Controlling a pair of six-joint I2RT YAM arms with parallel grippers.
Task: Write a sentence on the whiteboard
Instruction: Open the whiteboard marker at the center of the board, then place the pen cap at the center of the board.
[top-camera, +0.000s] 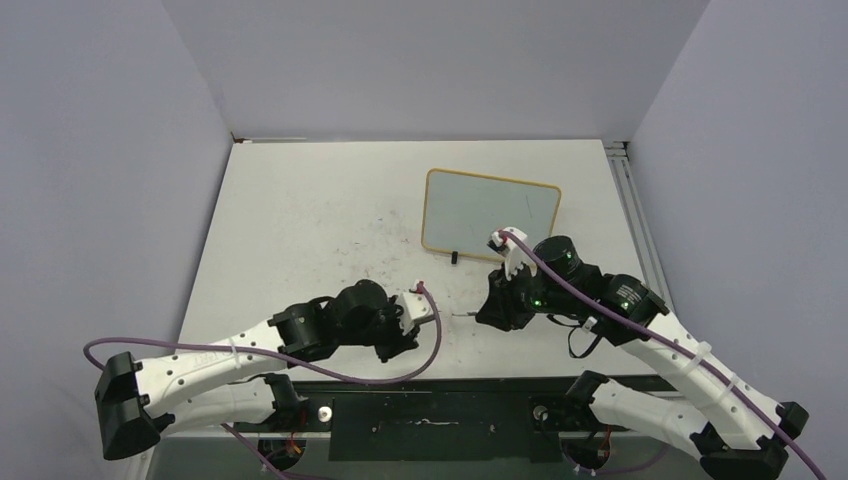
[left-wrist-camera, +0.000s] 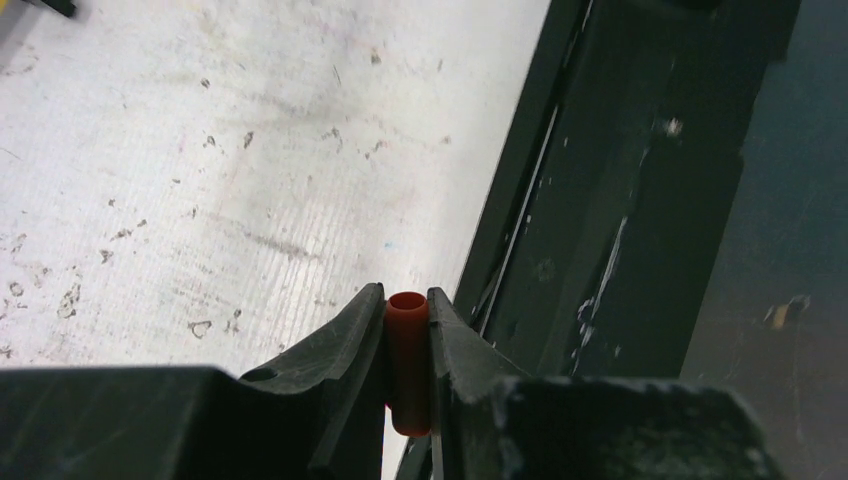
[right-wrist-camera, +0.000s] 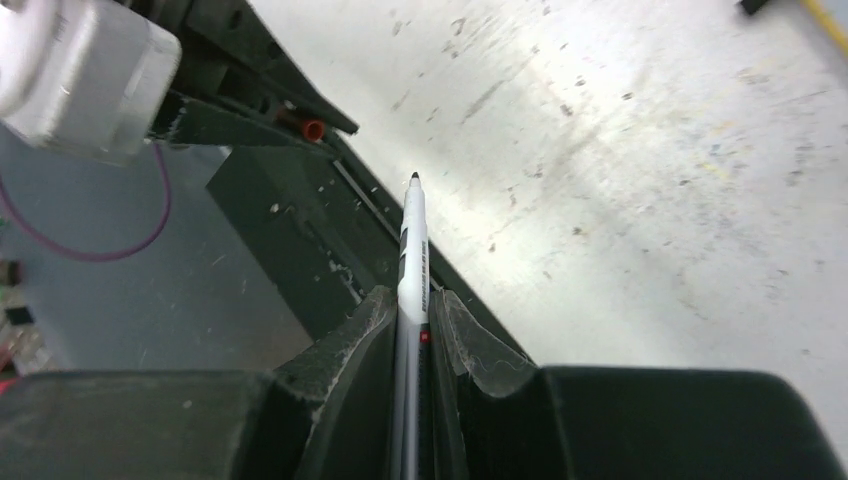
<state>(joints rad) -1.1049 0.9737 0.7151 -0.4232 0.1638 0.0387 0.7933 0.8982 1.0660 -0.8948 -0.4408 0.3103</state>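
white surface (top-camera: 320, 200), scuffed and speckled w/ old marks, fills the middle of the top view. a dark rail (left-wrist-camera: 600, 200) runs along its near edge. left arm (top-camera: 200, 362) reaches in from bottom left and right arm (top-camera: 690, 365) from bottom right. both wrists are well above the near-centre of the surface, turned toward each other. a purple cable (top-camera: 438, 330) loops round the left arm's wrist.

whiteboard (top-camera: 490, 210) sits on the far, right-of-centre part of the surface, just beyond the right arm's wrist. neither arm touches it. it has a yellow-tan frame and a pale grey face, w/ one small black foot (top-camera: 455, 257) showing at its near edge. any lettering on the face is too faint to read from above.

right jaws are closed on a marker (right-wrist-camera: 412, 250), white barrel pinched btw both fingers. its dark tip is bare and sticks out past them toward the left arm, over the near-centre of the surface. left jaws are clamped on an orange-red cap (left-wrist-camera: 407, 350), open end facing out. in the right wrist view, cap and tip are near each other but apart, w/ a gap btw them.
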